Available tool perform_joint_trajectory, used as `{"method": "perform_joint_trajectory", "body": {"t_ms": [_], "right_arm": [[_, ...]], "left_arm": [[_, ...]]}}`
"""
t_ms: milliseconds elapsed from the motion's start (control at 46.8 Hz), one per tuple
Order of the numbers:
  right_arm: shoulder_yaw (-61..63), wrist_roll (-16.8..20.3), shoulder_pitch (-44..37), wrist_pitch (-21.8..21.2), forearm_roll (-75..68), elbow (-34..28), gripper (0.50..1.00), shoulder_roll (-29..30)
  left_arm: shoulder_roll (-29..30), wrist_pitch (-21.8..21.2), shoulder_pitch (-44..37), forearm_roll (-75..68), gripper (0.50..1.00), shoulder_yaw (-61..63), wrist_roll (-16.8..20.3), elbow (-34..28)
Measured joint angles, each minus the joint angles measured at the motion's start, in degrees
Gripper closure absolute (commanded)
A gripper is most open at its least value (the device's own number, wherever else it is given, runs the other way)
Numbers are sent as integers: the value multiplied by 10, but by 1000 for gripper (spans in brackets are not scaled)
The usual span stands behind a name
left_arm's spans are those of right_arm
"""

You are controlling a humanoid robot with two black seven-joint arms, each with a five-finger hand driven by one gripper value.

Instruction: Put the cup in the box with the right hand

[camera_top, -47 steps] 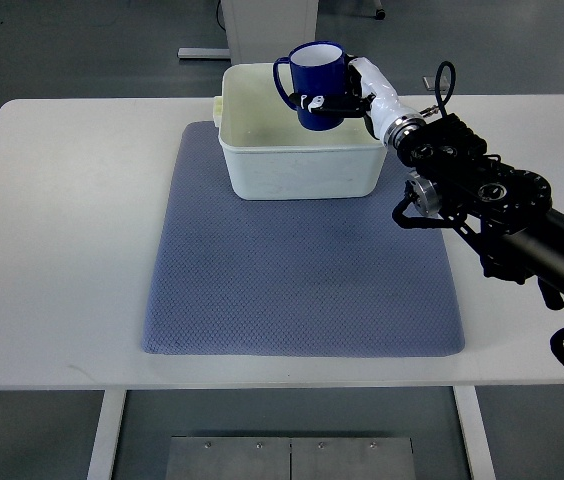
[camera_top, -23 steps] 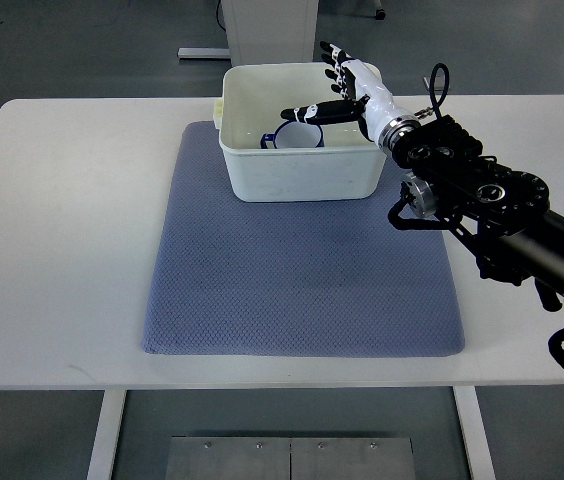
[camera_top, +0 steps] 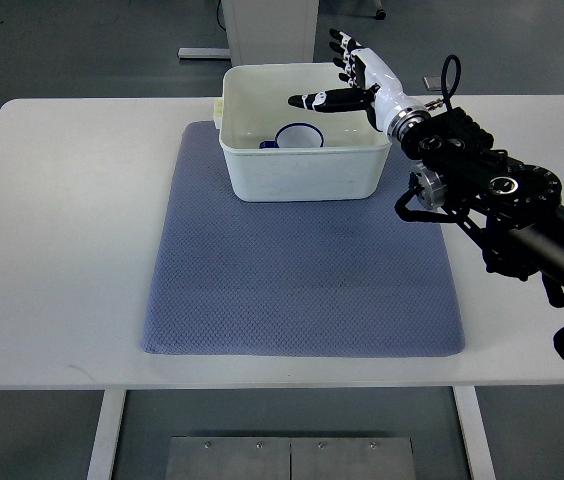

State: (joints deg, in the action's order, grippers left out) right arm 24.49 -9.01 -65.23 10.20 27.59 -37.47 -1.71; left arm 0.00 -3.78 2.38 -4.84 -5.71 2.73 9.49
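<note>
From the top view, our right hand (camera_top: 360,82) hovers with fingers spread, holding nothing, over the far right of the white rectangular plastic box (camera_top: 302,172); we should lift it straight up, clear of the rim. Inside stands the blue enamel cup (camera_top: 299,137), upright.

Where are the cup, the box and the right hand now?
cup (camera_top: 300,137), top view, on its white inside.
box (camera_top: 302,172), top view, on its front wall.
right hand (camera_top: 367,80), top view, on the palm.
</note>
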Motion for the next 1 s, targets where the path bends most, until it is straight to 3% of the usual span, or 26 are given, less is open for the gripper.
{"method": "perform_joint_trajectory", "body": {"t_ms": [278, 427, 512, 811, 1004], "right_arm": [[50, -6, 18, 1, 0, -45, 500, -55], [50, -77, 55, 1, 0, -83, 500, -103], [52, -98, 69, 0, 0, -89, 500, -136], [129, -100, 103, -5, -85, -82, 500, -183], [130, -97, 110, -6, -145, -19, 500, -182]], "left_arm": [[0, 0, 0, 0, 500, 0, 0, 0], [0, 0, 0, 0, 500, 0, 0, 0], [0, 0, 0, 0, 500, 0, 0, 0], [0, 0, 0, 0, 500, 0, 0, 0], [0, 0, 0, 0, 500, 0, 0, 0]]}}
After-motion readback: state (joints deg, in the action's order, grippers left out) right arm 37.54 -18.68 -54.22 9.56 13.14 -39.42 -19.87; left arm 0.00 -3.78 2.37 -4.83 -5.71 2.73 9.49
